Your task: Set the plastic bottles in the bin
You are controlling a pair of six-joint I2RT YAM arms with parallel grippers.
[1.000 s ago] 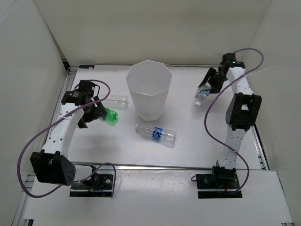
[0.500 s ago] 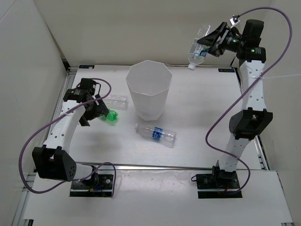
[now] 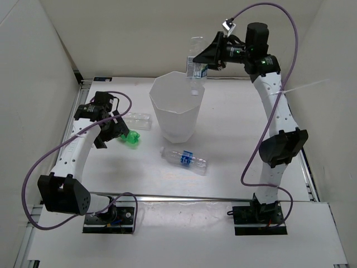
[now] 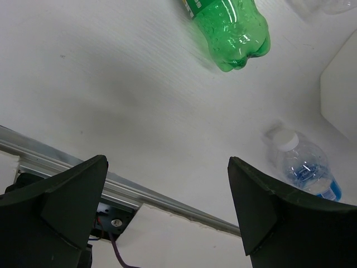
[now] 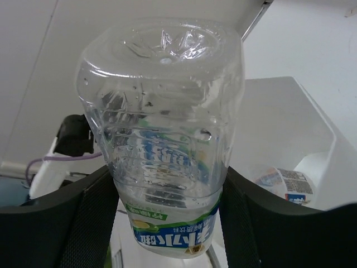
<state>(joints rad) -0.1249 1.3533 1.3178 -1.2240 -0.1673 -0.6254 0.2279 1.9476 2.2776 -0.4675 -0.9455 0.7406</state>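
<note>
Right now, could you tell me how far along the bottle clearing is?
Done: one labelled bottle appears to lie inside the bin. In hand: the right gripper holds a second labelled bottle over the rim. Remaining: the green bottle, clear bottle and third labelled bottle lie on the table; the left gripper is open.

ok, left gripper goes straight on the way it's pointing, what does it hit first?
Most likely bare table: the left gripper is open over it. The green bottle lies above that line in the wrist view, the labelled bottle off to one side. Depth unclear, so treat as a guess.
</note>
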